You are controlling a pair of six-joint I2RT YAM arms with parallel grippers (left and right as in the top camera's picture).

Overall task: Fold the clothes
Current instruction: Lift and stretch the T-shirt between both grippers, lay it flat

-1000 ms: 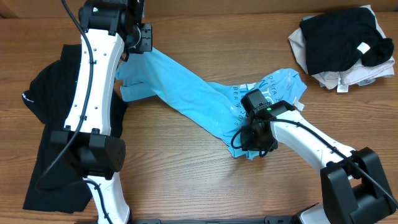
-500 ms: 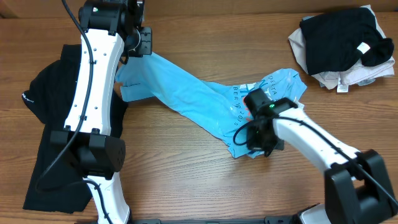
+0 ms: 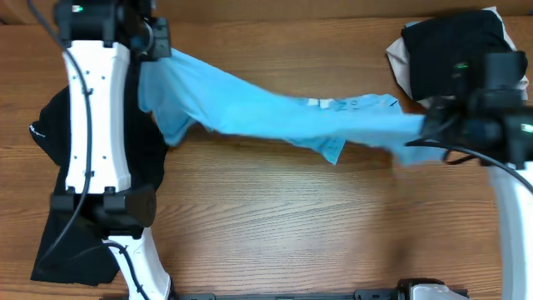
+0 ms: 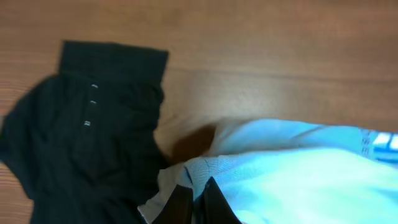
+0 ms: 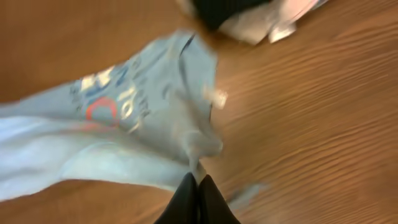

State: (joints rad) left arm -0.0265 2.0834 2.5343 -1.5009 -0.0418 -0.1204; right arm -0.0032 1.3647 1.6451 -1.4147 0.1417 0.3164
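Light blue T-shirt (image 3: 283, 117) stretched over table (image 3: 275, 225), left tool (image 4: 198, 199) and right tool (image 5: 196, 190) clamped on opposite edges, open wood nearside

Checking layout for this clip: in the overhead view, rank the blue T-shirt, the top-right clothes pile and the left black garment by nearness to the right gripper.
1. light blue T-shirt: pinched in the right gripper, stretching away to the left.
2. clothes pile: top right corner, close beside the gripper.
3. black garment: far left side.
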